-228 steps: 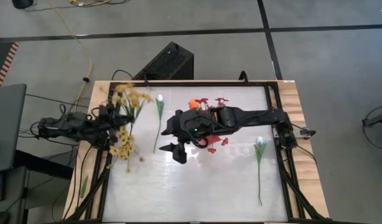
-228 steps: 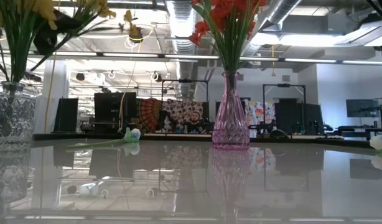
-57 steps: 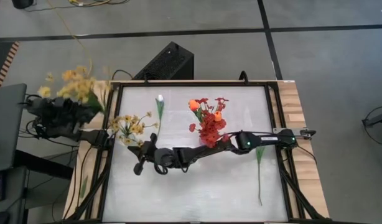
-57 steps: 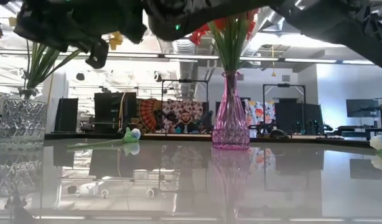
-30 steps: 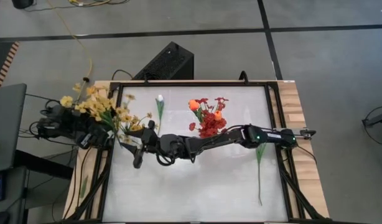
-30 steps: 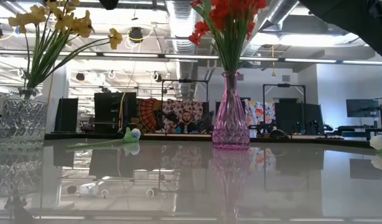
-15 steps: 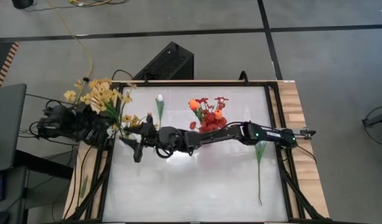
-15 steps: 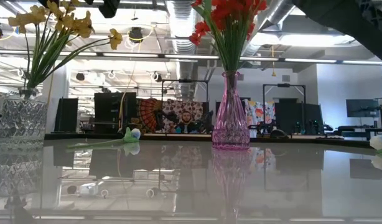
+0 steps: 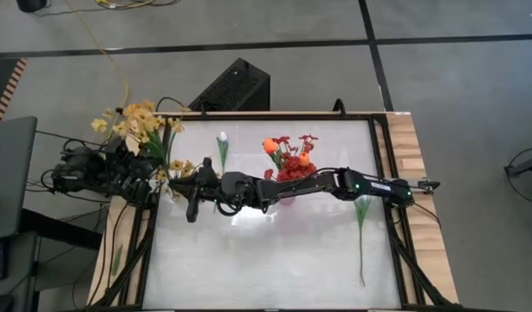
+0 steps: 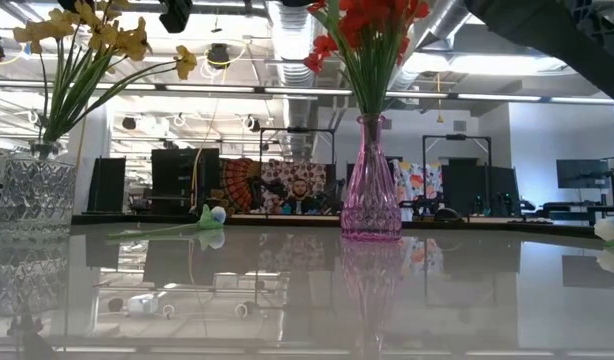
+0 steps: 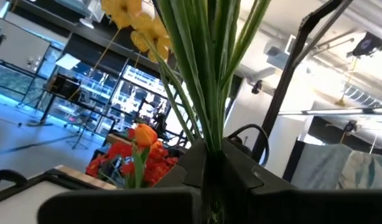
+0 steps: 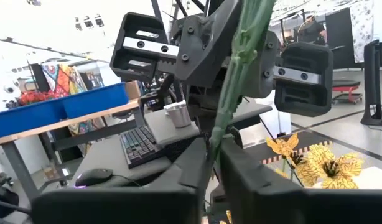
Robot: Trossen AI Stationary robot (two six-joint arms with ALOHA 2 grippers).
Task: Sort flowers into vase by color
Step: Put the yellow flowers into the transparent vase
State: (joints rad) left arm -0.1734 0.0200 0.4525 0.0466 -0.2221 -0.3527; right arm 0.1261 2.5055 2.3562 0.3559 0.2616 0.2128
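The left pincer sits at the left edge of the white bench and is closed on the green stems of a bunch of yellow blossom sprays. In its own wrist view the stems stand straight up between its dark fingers. The right arm stretches all the way across the bench, and the right pincer is just beside the left one, near the clear cut-glass vase that already holds some yellow flowers. In the right wrist view a green stem runs up between the right pincer's fingers and it looks pinched, so both pincers seem to hold stems at once.

That is where trouble could start — two pincers on one bunch, very close together. If one pulls while the other has not let go, a stem could bend, snap or slide out. The arms could also bump each other, or knock the glass vase over, because it stands near the bench edge.

The right arm also reaches over the pink glass vase with red blossom sprays and an orange tulip bud. If it drops low, it could sweep those flowers or tip that vase.

Two white tulip buds on long green stems — one near the middle, one on the right — lie flat on the bench, not yet sorted.
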